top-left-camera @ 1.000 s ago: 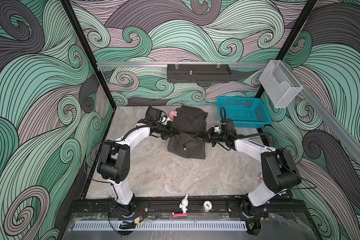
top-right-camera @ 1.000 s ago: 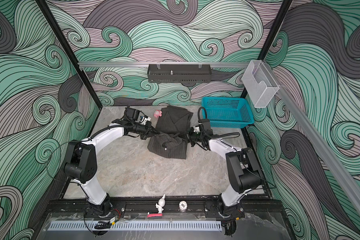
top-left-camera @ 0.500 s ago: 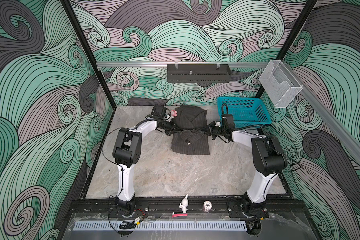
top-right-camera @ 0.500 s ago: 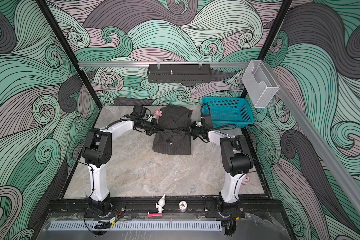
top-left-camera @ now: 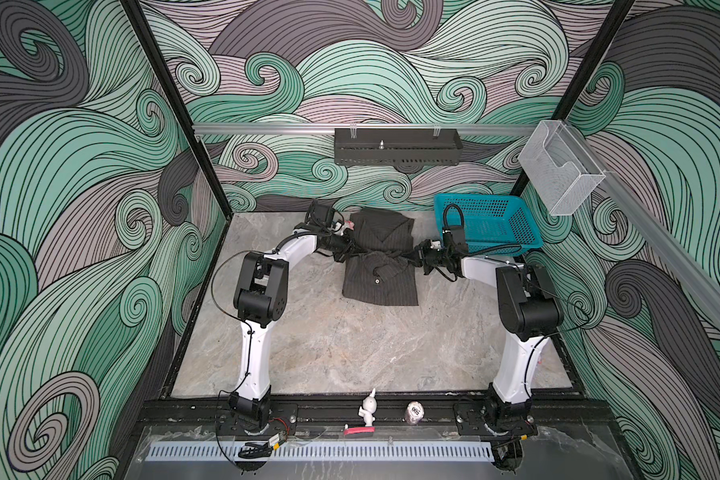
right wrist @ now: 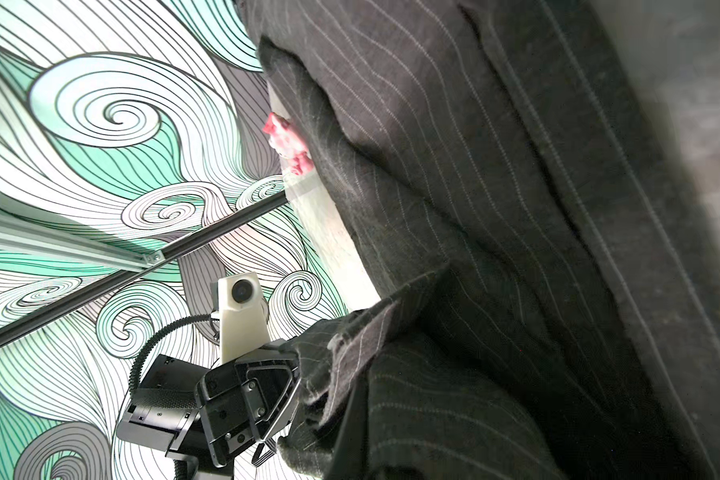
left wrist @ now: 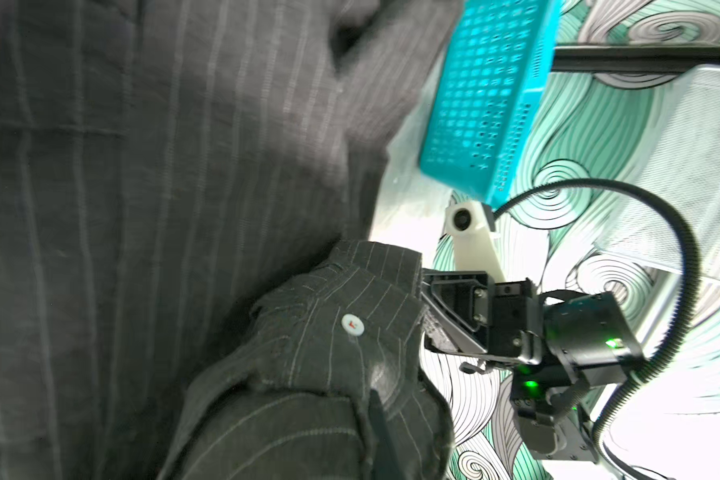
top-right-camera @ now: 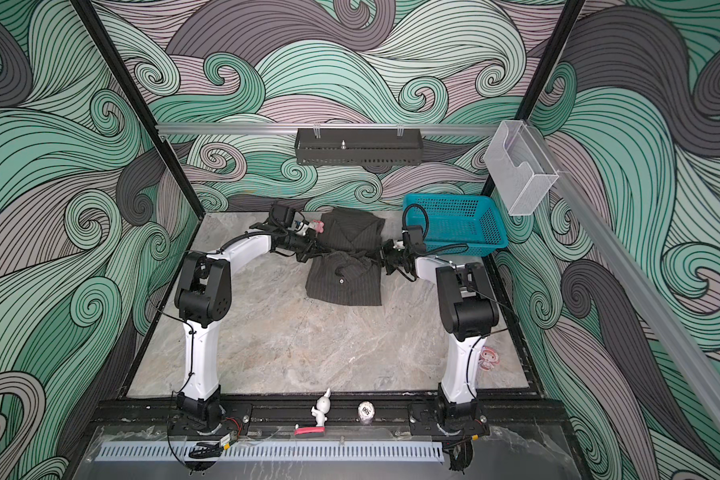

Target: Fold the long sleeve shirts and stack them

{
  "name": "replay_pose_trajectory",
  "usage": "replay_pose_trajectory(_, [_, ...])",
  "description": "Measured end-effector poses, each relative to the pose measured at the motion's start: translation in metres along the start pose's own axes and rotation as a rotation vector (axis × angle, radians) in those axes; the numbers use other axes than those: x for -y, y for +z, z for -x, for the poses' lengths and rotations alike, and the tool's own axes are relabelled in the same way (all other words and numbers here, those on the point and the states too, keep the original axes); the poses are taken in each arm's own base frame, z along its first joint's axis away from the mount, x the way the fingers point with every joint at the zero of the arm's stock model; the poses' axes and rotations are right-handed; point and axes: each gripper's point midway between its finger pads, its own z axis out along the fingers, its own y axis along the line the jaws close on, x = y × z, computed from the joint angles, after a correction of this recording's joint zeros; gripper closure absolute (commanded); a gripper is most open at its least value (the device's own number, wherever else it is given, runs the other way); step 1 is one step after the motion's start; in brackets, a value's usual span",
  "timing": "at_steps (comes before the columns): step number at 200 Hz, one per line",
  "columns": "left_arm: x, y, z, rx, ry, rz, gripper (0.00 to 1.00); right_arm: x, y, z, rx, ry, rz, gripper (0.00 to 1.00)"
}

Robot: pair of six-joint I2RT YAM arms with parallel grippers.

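Clamping opposite sides, left end effector and right end effector grasp the dark charcoal pinstriped button-up shirt lying between them on the grey marble surface.

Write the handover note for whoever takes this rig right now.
Left gripper: shut on the shirt at its left edge, mid-length.
Right gripper: shut on the opposite edge.
Shirt: a narrow dark strip at the far end of the table, beside the teal basket, pinched in at the middle.
Done: sides look folded in.
Left: finish the crosswise fold, release, stack. Only one shirt in view.
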Motion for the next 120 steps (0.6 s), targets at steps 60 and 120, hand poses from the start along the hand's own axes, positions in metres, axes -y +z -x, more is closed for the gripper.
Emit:
replay_pose_trajectory(60, [-0.012,0.024,0.027,-0.001,-0.016,-0.007,1.00,-0.001,0.008,0.020,0.018,-0.010,0.011,1.00])
replay_pose_trajectory(120, [-0.039,0.039,0.051,0.002,-0.068,0.008,0.96,0.033,0.026,0.043,0.026,0.054,-0.034,0.94])
